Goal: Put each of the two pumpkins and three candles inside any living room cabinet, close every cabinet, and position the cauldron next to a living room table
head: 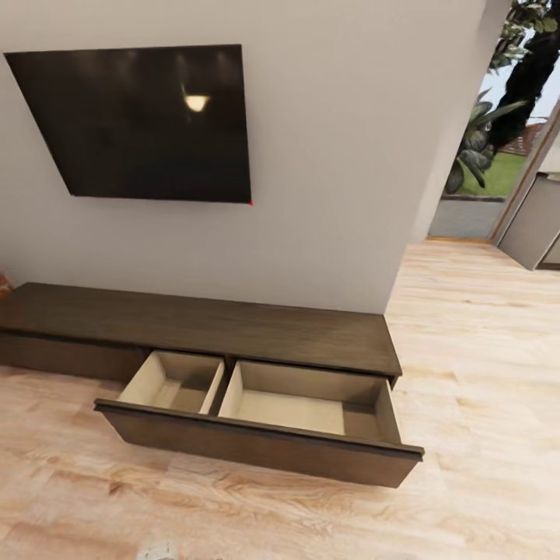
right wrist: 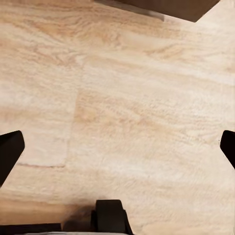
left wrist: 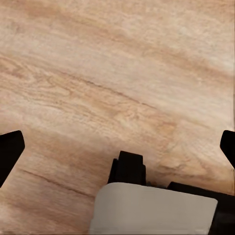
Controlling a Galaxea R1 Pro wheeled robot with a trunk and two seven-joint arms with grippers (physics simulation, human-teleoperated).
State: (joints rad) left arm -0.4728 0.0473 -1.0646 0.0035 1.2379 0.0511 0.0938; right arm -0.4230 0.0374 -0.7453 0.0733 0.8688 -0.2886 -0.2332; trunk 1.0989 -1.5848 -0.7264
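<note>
I hold my left gripper [left wrist: 117, 147] and right gripper [right wrist: 117, 147] spread wide and empty over the pale wood-plank floor [head: 257, 513]. Ahead, the long low dark brown wooden cabinet [head: 233, 323] stands with its drawer [head: 264, 424] pulled out, presumably ready for loading.

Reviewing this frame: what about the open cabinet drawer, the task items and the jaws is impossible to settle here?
- Cabinet, head view: the open drawer's front panel hides the near floor of both compartments, so a small item there could go unseen.
- Orange shape, head view: cut by the edge; unidentifiable.
- Left gripper and right gripper, wrist views: fingertips clipped at the frame sides, wide apart over the wooden floor, holding nothing.
</note>
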